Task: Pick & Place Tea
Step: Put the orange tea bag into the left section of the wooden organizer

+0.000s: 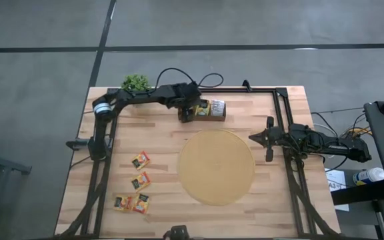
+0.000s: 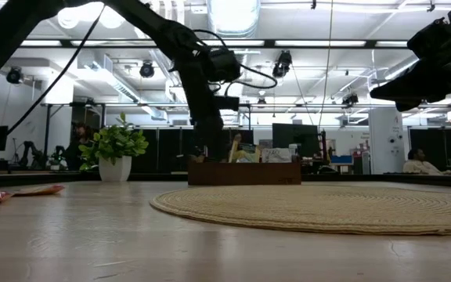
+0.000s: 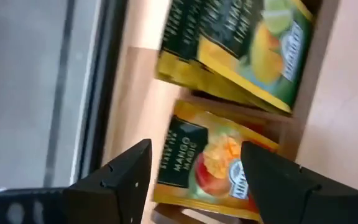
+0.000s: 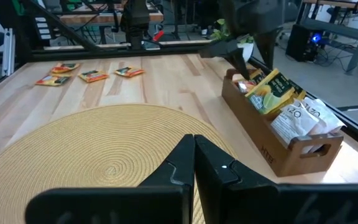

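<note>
The wooden tray (image 1: 204, 110) stands at the table's far middle, with tea sachets upright in its slots. My left gripper (image 3: 196, 149) hangs open just above the tray's left end (image 4: 238, 78). Beyond its fingers a yellow-green mango sachet (image 3: 207, 171) leans in the end slot, and more sachets (image 3: 241, 43) stand in the slot beside it. Several sachets (image 1: 141, 181) lie flat on the table's left part. My right gripper (image 4: 194, 146) is shut with nothing in it and hangs over bare wood just right of the round mat (image 1: 217, 167).
A small potted plant (image 1: 136, 82) stands at the far edge, left of the tray. The woven mat fills the table's middle. White sachets (image 4: 303, 118) fill the tray's right slot. Bare wood lies between the loose sachets and the mat.
</note>
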